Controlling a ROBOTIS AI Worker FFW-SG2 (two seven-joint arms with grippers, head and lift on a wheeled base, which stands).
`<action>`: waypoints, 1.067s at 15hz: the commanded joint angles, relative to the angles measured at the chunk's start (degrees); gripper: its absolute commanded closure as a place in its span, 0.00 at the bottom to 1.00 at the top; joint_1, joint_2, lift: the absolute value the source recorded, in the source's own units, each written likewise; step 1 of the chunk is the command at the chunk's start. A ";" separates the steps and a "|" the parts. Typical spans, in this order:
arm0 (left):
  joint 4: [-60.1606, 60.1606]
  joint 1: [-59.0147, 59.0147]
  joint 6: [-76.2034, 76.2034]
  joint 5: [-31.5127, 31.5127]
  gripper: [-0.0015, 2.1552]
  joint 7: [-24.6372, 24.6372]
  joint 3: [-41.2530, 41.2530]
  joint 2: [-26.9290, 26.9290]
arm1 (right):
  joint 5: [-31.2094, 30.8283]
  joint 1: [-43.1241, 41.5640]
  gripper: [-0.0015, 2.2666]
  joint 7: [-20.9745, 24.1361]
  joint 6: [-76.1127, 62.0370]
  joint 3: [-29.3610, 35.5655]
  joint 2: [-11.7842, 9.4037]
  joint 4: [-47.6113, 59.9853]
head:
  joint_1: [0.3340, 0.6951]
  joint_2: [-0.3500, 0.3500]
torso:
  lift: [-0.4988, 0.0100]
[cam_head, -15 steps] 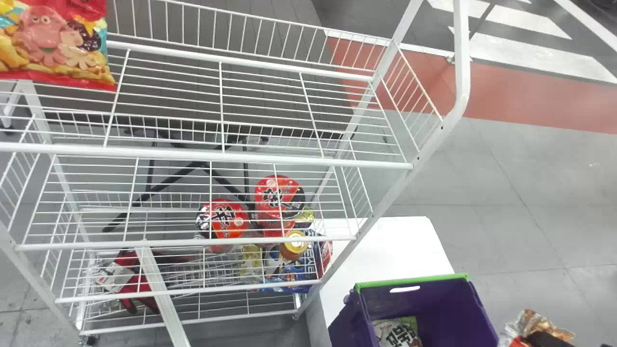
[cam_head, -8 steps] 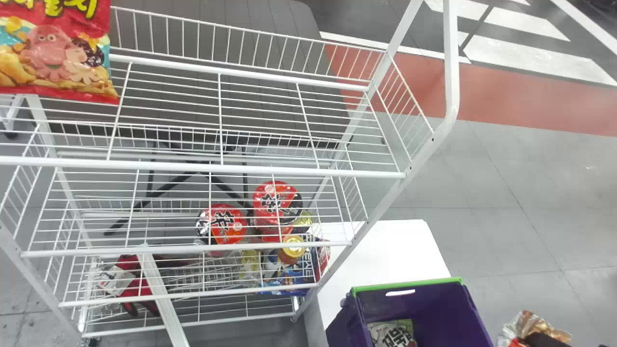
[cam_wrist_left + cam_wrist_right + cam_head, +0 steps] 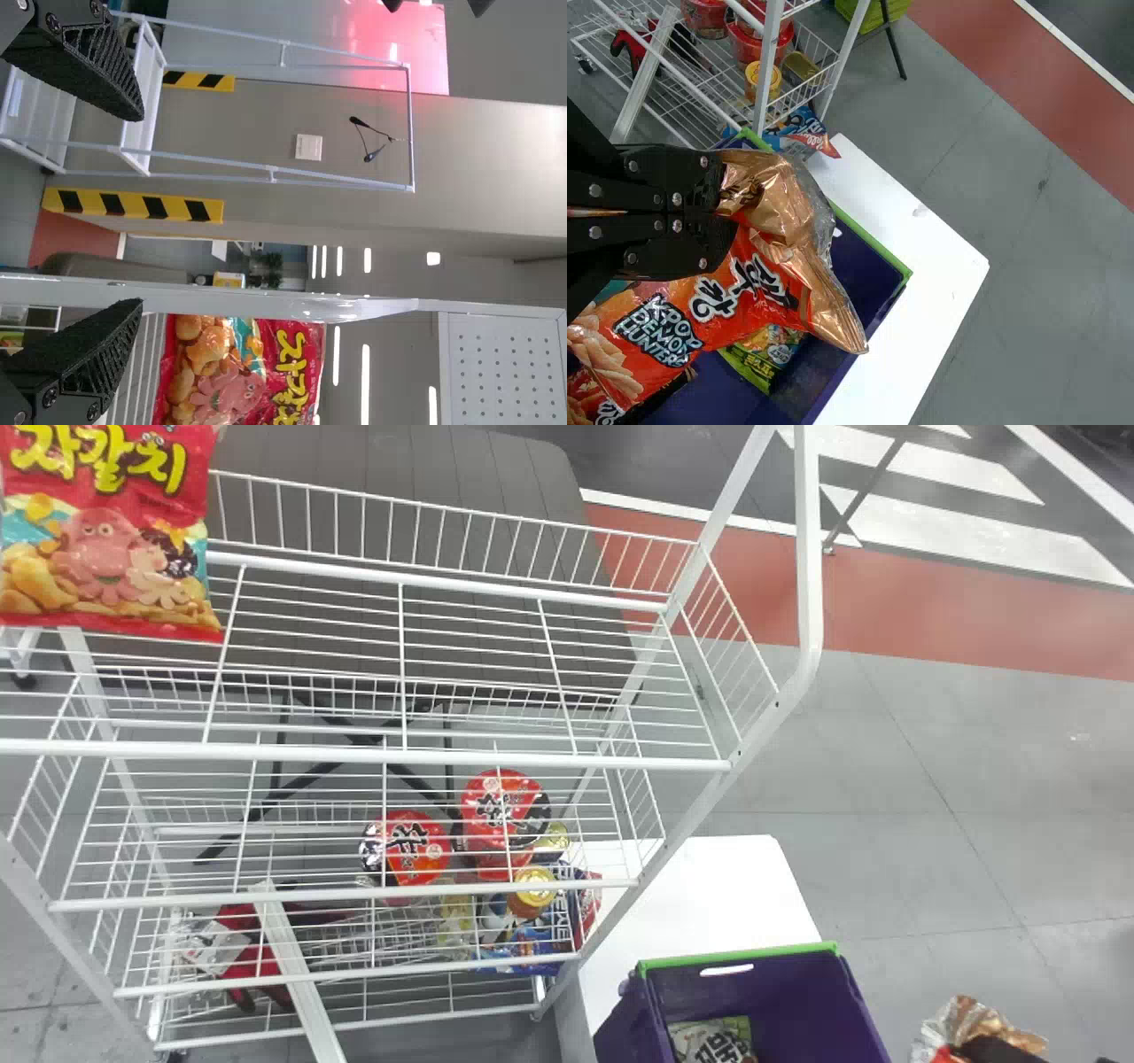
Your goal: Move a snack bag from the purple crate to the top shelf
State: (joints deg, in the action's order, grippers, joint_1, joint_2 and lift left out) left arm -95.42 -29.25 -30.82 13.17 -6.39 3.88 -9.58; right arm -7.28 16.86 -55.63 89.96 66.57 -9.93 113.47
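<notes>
Rack (image 3: 766, 731) and crate (image 3: 735, 956) have slid left and the top shelf (image 3: 381, 755) lower in my head view since the earlier frames, while the held bag (image 3: 749, 292) barely shifted there. I read that as my body moving with the bag kept in front of me.

Right fingers (image 3: 704, 248) are clamped on the bag's crimped end, orange body hanging below. In the head view it's at the lower right, just past the crate. Left fingers (image 3: 97, 75) are apart, nothing between them.

Step in hand, my call: pick done, carry to the shelf starting. Next: raise the bag well above the front rail, bring it left over the top shelf, lower it onto the wires, then let go. Watch for the loose body snagging the rail or side basket wires.

Counts:
- held bag: one
- octopus bag (image 3: 111, 540) on the top shelf, left end: one
- bags in the crate: at least one, white one (image 3: 713, 1041) in the head view — can't tell the total
- red-lidded cups lower down: two lids facing up, maybe another underneath
- yellow-lidded jar (image 3: 534, 887): one
- crate: one, on one white tabletop (image 3: 700, 886)
</notes>
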 commanded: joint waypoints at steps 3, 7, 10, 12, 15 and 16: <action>0.06 -0.02 0.19 -0.16 0.03 0.15 -0.19 0.09 | 0.34 -0.08 0.99 0.00 0.12 -0.91 0.26 0.87 | 1.00 0.00 | 0.84; 0.32 0.07 0.54 -0.16 0.03 0.24 -0.36 0.00 | 0.34 -0.16 0.99 -0.09 0.12 -1.18 0.26 0.87 | 1.00 0.00 | 0.87; 0.32 0.07 0.54 -0.25 0.03 0.24 -0.63 0.00 | 0.25 -0.16 0.99 -0.18 0.12 -0.91 0.26 0.78 | 1.00 0.00 | 0.89; 0.32 -0.02 0.54 -0.25 0.04 0.33 -0.63 0.00 | 0.25 -0.08 0.99 -0.35 0.12 -0.82 0.26 0.78 | 1.00 0.00 | 0.91; 0.50 -0.02 0.54 -0.25 0.04 0.33 -0.63 0.00 | 0.34 -0.08 0.99 -0.70 0.12 -0.74 0.35 0.78 | 1.00 0.00 | 0.93; 0.50 -0.02 0.54 -0.25 0.04 0.33 -0.63 0.00 | 0.34 -0.08 0.99 -0.79 0.12 -0.82 0.44 0.78 | 1.00 0.00 | 0.94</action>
State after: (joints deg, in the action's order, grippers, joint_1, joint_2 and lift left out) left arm -94.97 -29.27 -30.27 12.92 -6.06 3.25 -9.58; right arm -6.95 16.79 -56.43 89.96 65.81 -9.57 114.26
